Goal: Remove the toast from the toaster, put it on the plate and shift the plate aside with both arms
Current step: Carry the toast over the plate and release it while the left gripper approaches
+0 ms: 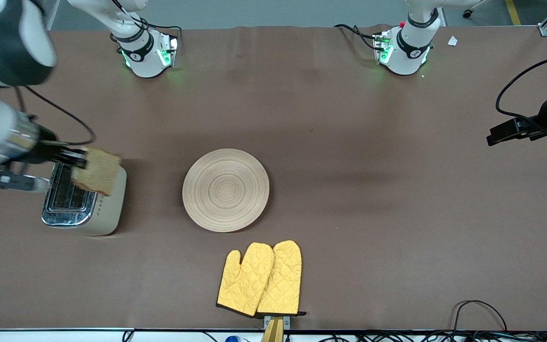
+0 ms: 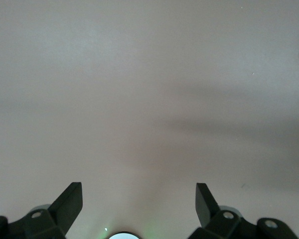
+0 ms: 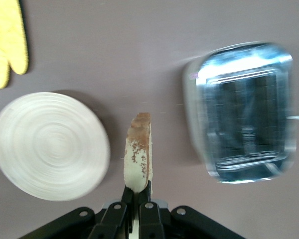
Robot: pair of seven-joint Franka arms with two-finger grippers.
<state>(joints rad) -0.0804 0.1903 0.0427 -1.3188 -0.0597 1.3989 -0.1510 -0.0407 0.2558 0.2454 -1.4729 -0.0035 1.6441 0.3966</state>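
My right gripper (image 1: pixel 80 160) is shut on the toast (image 1: pixel 97 171), a brown slice held in the air over the toaster (image 1: pixel 86 199). In the right wrist view the toast (image 3: pixel 138 158) stands edge-on between the fingers, with the toaster (image 3: pixel 244 112) beside it. The round beige wooden plate (image 1: pixel 226 190) lies flat in the middle of the table and also shows in the right wrist view (image 3: pixel 50 144). My left gripper (image 2: pixel 138 199) is open and empty over bare table at the left arm's end, where the arm waits.
A pair of yellow oven mitts (image 1: pixel 260 279) lies nearer to the front camera than the plate; one mitt shows in the right wrist view (image 3: pixel 6 42). Cables run along the table's front edge.
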